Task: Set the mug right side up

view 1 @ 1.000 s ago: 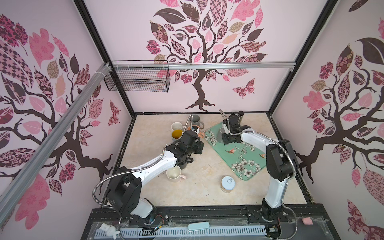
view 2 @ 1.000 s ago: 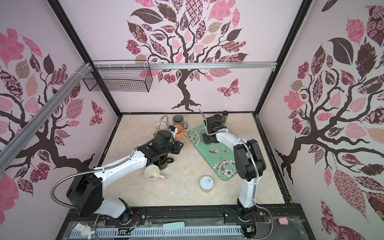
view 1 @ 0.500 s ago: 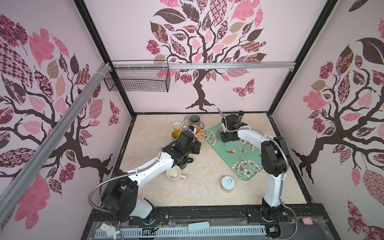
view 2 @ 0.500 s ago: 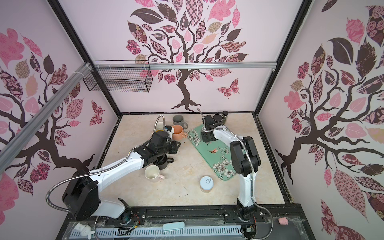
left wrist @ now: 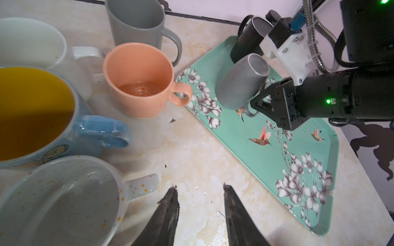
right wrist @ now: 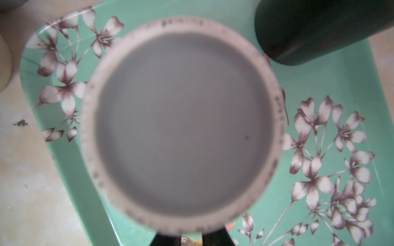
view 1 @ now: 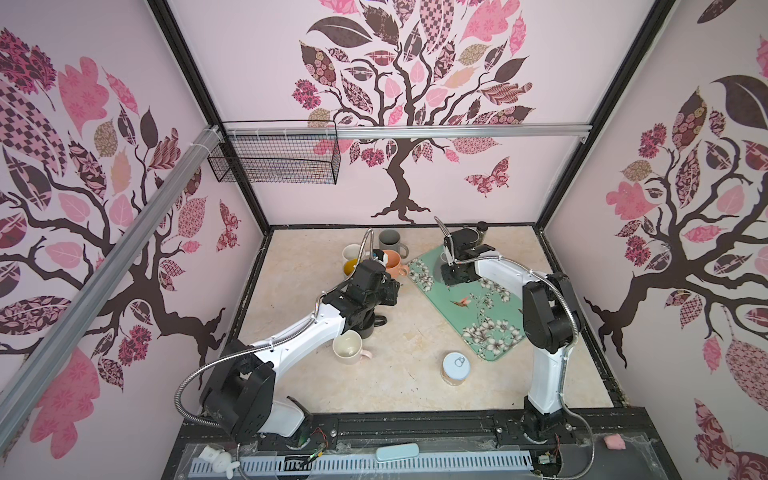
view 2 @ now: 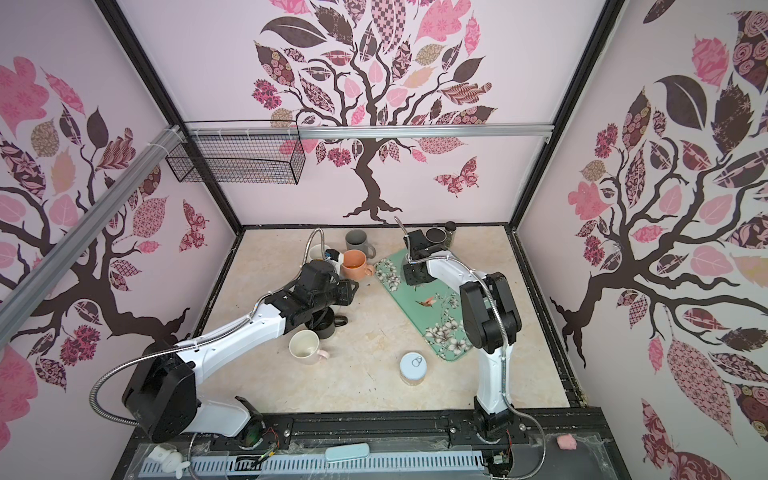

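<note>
the room is a booth of pale pink walls (view 1: 457, 199) printed with dark trees and pink leaves, with a black wire basket (view 1: 274, 166) hung from the rail at the far left. its floor is a beige marbled counter (view 1: 399, 374). it looks smooth and hard, with a few dark crumbs on it, and i expect a mug set down carelessly would knock or skid. on the right half lies a glossy mint-green floral serving tray (view 1: 490, 328) with a shallow rim, running from the near right toward the far middle. a peach ceramic mug (left wrist: 138, 78) stands among other upright mugs on the counter, just left of the tray's far corner.

the grey glazed ceramic mug (left wrist: 241, 83) is at the tray's far end, base up and mouth down. a tall dark tumbler (left wrist: 245, 44) stands just beyond it. i judge the mug rigid, fairly heavy for its size, slick with glaze and liable to chip. the loop handle is the natural hold, but a grip there lets the body swing, so the turn should be slow and kept clear of the tumbler. whether its rim has left the tray i cannot tell.

the right hand (left wrist: 254, 104) reaches in from the right and is gripping that handle. the left hand (left wrist: 199, 198) hovers over bare counter, fingers spread with nothing between them.
</note>
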Controlling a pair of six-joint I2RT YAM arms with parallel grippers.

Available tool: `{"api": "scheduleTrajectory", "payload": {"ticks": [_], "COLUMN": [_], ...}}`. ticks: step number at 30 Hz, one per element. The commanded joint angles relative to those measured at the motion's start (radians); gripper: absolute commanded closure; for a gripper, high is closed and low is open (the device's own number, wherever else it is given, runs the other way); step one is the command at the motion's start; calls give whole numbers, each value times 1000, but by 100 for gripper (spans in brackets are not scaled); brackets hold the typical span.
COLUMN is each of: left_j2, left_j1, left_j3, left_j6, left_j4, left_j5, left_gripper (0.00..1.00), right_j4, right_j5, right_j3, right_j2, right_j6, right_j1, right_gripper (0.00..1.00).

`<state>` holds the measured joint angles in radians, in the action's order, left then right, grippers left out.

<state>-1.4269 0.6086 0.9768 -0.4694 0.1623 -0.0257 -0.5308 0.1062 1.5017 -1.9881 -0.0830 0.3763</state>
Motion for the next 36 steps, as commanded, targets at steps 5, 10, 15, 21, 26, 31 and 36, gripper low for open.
{"api": "scheduleTrajectory", "payload": {"ticks": [5,10,15,21,26,31,36], "left_j2": [50,39,32,-77,-122,-168,-209], "left_j1": [-147,-247,-270,-270,-268,-269,-266], "left_j3": [-16,-6,-31,-27,16,47,72], "left_j6": [-127,-221,-381,-649,-713,-790,-879], "left_j4": [-31,-62,-258,-680,-734,-831,-960], "left_j5": [254,508,651,815,828,852,874], "left_gripper": [57,55,55,55,55,58,60], "right_j4": [227,470,676,983,1161,1211,1217], "right_j5": [-201,-344,-516,-716,-810,-830,-842], "right_j3": [-93,-225,-276,-320,-335,-342,-346], "right_j2": [266,384,429,407,373,375,367], "right_j6": [-123,-288,-513,-839,-1040,-1095,-1101], "right_j1": [3,3,3,4,11,34,50], "right_gripper": [100,100,100,100,100,100,100]}}
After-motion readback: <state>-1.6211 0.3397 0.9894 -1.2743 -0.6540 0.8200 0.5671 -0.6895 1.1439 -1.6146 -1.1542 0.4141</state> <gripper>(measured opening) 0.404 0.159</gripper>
